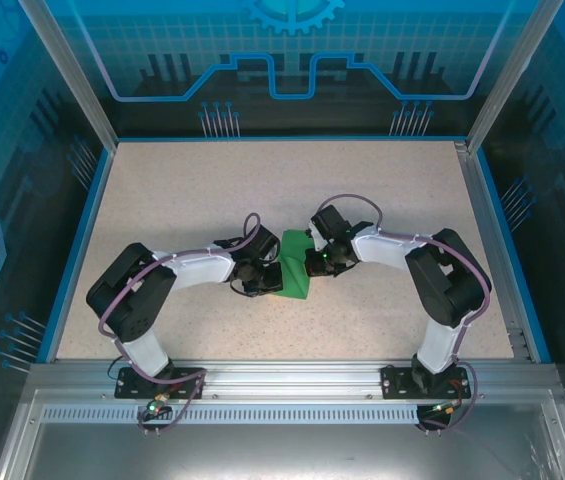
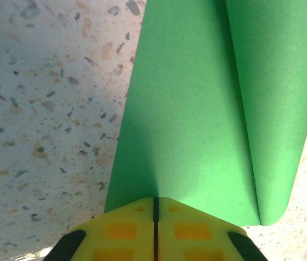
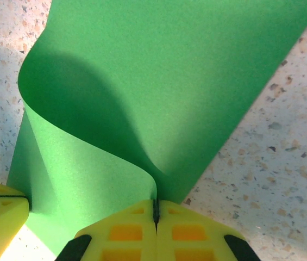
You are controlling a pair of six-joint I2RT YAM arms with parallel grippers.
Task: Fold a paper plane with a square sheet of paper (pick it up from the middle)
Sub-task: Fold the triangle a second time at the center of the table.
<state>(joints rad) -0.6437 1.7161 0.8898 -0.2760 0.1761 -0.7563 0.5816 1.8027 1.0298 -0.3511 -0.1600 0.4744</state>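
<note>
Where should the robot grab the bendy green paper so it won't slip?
Probably at a thin edge, coming in sideways along the table. The square sheet of paper is curled up, so its edge stands free; the left gripper and right gripper pinch it so.

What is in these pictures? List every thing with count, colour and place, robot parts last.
thin bright green paper sheet: one, green, table centre between the two tools, curled and partly folded over itself
speckled beige table top: one, beige with blue edging, under everything
blue-tinted see-through wall panels: three, blue, at the back, left and right of the table
silver metal frame rail: one, silver, near edge, bearing the arm bases
left arm: one, white and black, reaching in to the centre
right arm: one, white and black, reaching in to the centre
left tool: one, yellow fingers, shut on the sheet
right tool: one, yellow fingers, shut on the sheet
</note>
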